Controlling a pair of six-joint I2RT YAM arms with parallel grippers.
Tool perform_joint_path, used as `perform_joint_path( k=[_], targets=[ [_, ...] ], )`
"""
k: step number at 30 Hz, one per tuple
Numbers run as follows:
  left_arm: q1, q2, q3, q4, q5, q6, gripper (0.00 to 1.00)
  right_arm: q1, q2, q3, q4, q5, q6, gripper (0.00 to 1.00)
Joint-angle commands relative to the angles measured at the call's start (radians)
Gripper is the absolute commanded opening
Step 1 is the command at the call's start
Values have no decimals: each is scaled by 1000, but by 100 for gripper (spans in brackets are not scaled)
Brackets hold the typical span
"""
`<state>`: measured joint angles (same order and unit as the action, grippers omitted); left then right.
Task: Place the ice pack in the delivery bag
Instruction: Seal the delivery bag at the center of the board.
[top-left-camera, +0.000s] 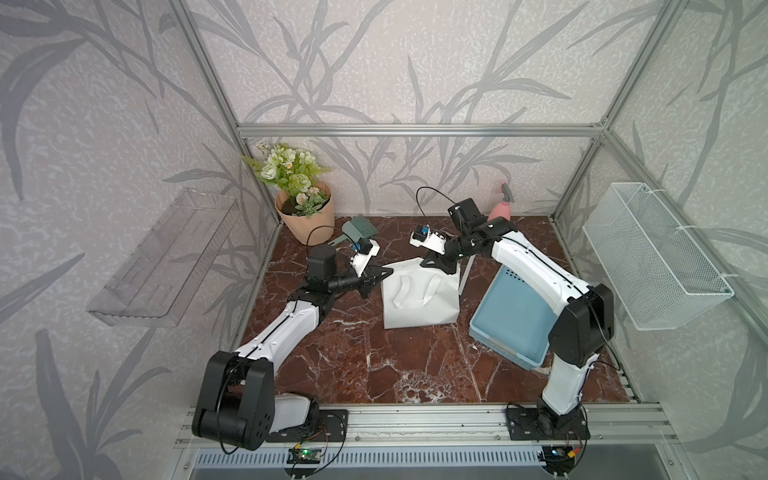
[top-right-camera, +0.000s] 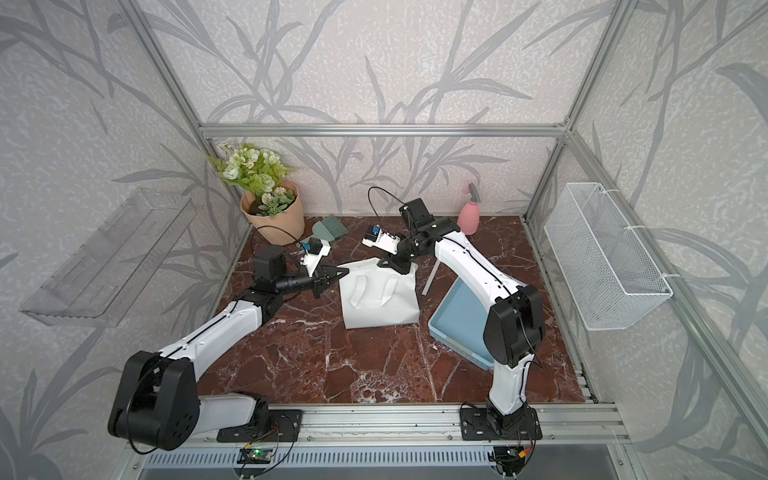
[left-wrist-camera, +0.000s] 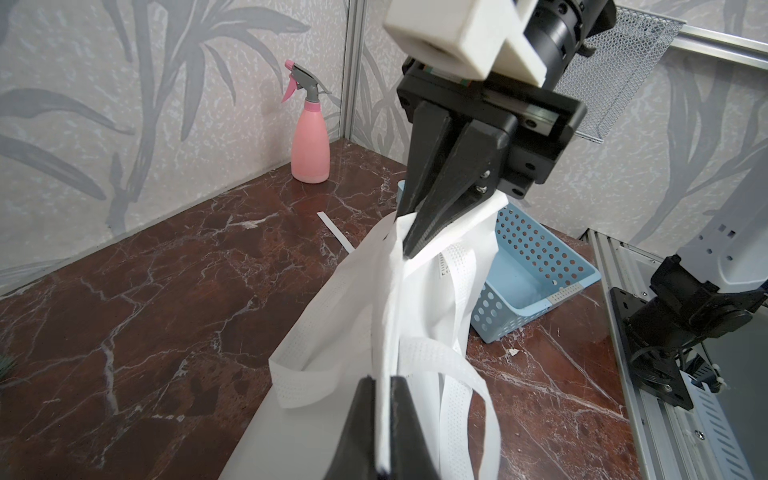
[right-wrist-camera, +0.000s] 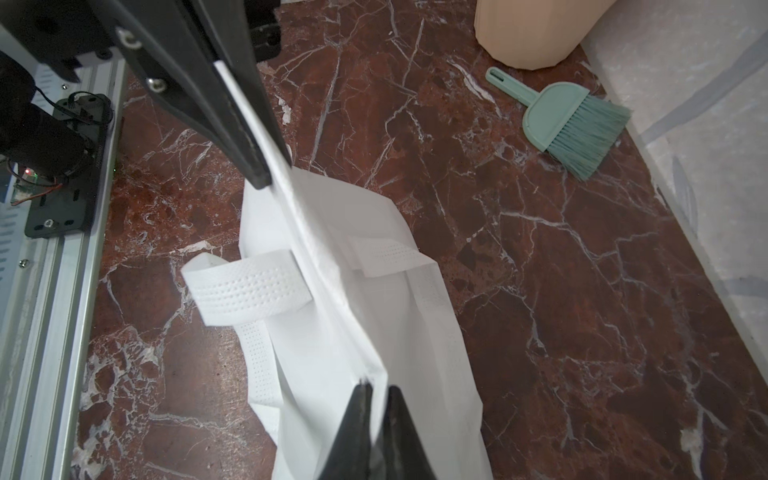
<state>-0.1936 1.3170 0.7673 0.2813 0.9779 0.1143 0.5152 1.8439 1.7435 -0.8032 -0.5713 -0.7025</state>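
Two pinches, seen from my console — left gripper (left-wrist-camera: 382, 380) and right gripper (left-wrist-camera: 409, 252) each clamped tight on the top edge of the delivery bag (top-left-camera: 419, 299).

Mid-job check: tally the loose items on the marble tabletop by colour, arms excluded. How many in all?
White: 2 (delivery bag, thin strip)
Blue: 1 (tray)
Pink: 1 (spray bottle)
Green: 1 (hand brush)
Peach: 1 (flower pot)
Total: 6

No word, brand or number can be read in any view. On the delivery bag (left-wrist-camera: 353, 291), one white strap (left-wrist-camera: 457, 266) carries a tiny dark print at its end, too small to make out.
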Motion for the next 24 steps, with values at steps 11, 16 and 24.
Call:
perform_joint_path(
  k=[11, 16, 24],
  targets=[
    [-1, -37, 63, -39, -32, -1, 45, -16, -86, -44, 43, -14, 87, 48],
    [-7, -75, 139, -112, -114, -21, 56, -54, -245, -214, 279, 25, 225, 65],
    [-127, -43, 367, -407, -249, 138, 64, -154, -524, -587, 695, 34, 552, 77]
  ],
)
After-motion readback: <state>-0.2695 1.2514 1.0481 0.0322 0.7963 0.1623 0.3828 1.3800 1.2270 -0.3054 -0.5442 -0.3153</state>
